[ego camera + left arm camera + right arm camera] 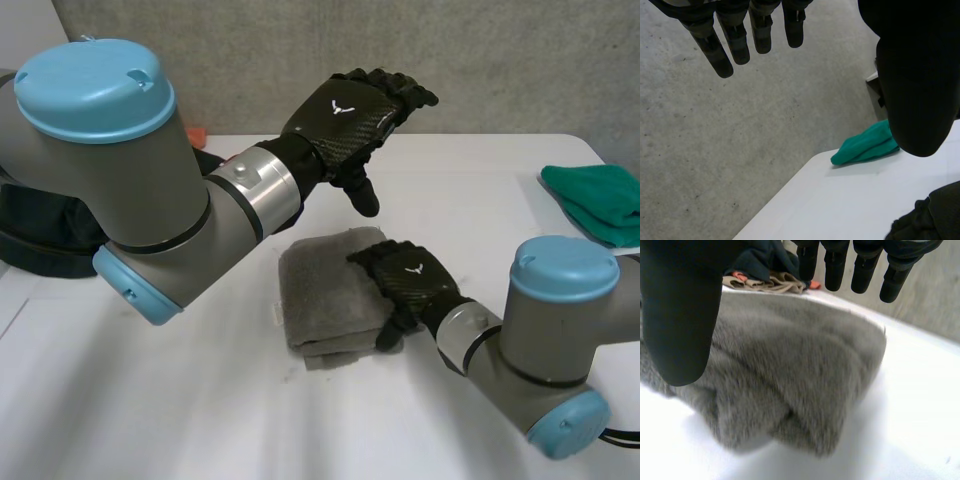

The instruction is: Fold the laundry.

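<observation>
Right hand (pixel 410 280) spread over folded grey towel (pixel 320 290).

Head view overlooks table (pixel 200 430); right wrist view shares grey towel (pixel 790 375), close.

Head view: I can read no words or numbers. The one sign I find is a small white winged emblem (pixel 342 107) on the back of the left hand (pixel 352 122); the same mark stands on the back of the right hand (pixel 402 285).
</observation>
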